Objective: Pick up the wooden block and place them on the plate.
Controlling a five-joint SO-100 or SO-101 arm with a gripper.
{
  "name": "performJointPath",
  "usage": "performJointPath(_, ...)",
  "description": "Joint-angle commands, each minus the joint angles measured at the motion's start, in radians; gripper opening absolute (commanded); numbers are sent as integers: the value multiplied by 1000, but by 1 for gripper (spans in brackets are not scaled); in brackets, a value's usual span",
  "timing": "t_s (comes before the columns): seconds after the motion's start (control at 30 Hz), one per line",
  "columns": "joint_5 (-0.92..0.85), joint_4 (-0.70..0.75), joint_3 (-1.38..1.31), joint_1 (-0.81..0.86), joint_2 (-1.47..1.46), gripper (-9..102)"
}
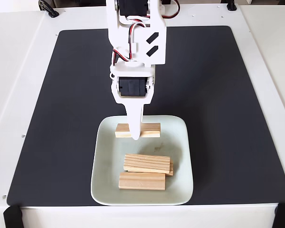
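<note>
a white two-finger gripper (135, 135) holds a pale pine block (137, 129) over the square mint-white plate (180, 156). two or three more blocks (145, 172) lie nearby, and a careless lift could nudge them

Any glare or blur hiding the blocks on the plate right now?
Fixed view: even, soft light, sharp focus; no glare on the plate; blocks cast only faint shadows; the hand covers the middle of the far block.

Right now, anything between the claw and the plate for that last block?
Nothing visible. The claw is over the plate, its tip at the far block, which it holds above the plate's far part. The other blocks lie nearer the camera.
</note>
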Motion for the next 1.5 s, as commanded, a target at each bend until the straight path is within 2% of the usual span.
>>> performJointPath(0.0,-6,-6,-74,-5,2,0)
performJointPath(0.3,-55,-6,-81,-5,-2,0)
performJointPath(1.0,-44,-8,-84,-3,14,1)
performJointPath(1.1,-41,-8,-84,3,14,12)
performJointPath(1.23,-41,-3,-83,8,15,41)
performJointPath(1.3,-41,-3,-78,8,15,51)
performJointPath(1.37,-41,-2,-77,6,15,55)
performJointPath(1.47,-43,6,-80,2,15,55)
